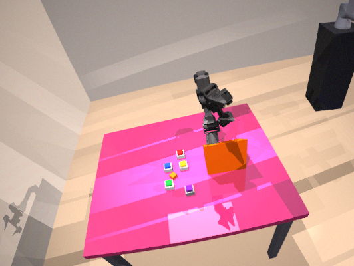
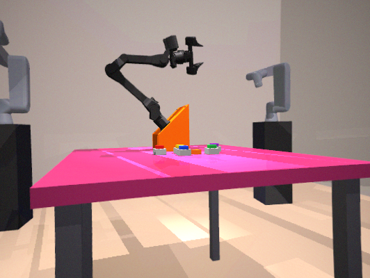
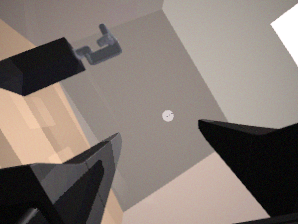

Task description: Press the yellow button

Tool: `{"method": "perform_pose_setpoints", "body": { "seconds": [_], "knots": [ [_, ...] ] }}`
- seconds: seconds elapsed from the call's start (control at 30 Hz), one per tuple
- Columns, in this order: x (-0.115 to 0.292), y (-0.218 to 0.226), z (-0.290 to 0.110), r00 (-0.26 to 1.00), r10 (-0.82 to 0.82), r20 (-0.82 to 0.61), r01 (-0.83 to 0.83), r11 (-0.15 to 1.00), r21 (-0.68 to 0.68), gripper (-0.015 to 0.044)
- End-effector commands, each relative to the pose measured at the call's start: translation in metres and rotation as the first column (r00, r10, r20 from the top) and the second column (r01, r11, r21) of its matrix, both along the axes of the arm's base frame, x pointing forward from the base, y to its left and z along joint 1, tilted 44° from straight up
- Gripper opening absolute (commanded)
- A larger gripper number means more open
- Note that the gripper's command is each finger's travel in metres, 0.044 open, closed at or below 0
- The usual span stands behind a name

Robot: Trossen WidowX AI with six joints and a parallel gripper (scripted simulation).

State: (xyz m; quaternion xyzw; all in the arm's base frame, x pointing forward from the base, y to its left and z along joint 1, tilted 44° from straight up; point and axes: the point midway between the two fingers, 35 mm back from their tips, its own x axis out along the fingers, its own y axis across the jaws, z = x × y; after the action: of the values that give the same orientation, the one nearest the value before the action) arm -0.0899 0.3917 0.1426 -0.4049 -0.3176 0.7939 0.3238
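Observation:
The yellow button (image 1: 183, 164) sits on the pink table (image 1: 133, 213) (image 2: 104, 174) in a cluster with a red button (image 1: 179, 153) (image 2: 159, 147), a blue button (image 1: 168, 166), a green button (image 1: 169, 183) and a purple button (image 1: 189, 189). A small orange block (image 1: 173, 175) lies among them, just in front and left of the yellow button. My gripper (image 1: 229, 107) (image 2: 199, 54) (image 3: 159, 130) is open and empty. It hangs high above the table, well above the buttons, and points sideways. The wrist view shows my gripper fingers, walls, ceiling, some floor and a grey arm.
A tall orange wedge (image 1: 226, 155) (image 2: 175, 132) stands right of the buttons, in front of the arm's base. Black pedestals (image 1: 329, 66) (image 2: 272, 139) (image 2: 14, 167) with grey arms stand on the floor away from the table.

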Motion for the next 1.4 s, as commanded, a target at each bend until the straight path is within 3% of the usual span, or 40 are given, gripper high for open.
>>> {"method": "perform_pose_setpoints", "body": {
  "seconds": [0.0, 0.17, 0.37, 0.53, 0.73, 0.83, 0.97, 1.37],
  "knots": [
    [0.065, -0.004, -0.046, 0.922, -0.380, -0.070, 0.339, 0.883, -0.326, 0.0400],
    [0.129, -0.030, -0.090, 0.679, -0.734, -0.009, 0.595, 0.557, -0.580, 0.0400],
    [0.193, -0.087, -0.130, 0.222, -0.955, 0.196, 0.697, 0.014, -0.717, 0.0400],
    [0.233, -0.148, -0.150, -0.194, -0.897, 0.396, 0.599, -0.428, -0.677, 0.0400],
    [0.262, -0.228, -0.155, -0.600, -0.573, 0.559, 0.325, -0.812, -0.485, 0.0400],
    [0.269, -0.268, -0.150, -0.735, -0.349, 0.581, 0.158, -0.922, -0.354, 0.0400],
    [0.274, -0.316, -0.137, -0.840, -0.047, 0.540, -0.057, -0.983, -0.175, 0.0400],
    [0.275, -0.321, -0.135, -0.847, -0.016, 0.531, -0.079, -0.985, -0.155, 0.0400]
  ]
}}
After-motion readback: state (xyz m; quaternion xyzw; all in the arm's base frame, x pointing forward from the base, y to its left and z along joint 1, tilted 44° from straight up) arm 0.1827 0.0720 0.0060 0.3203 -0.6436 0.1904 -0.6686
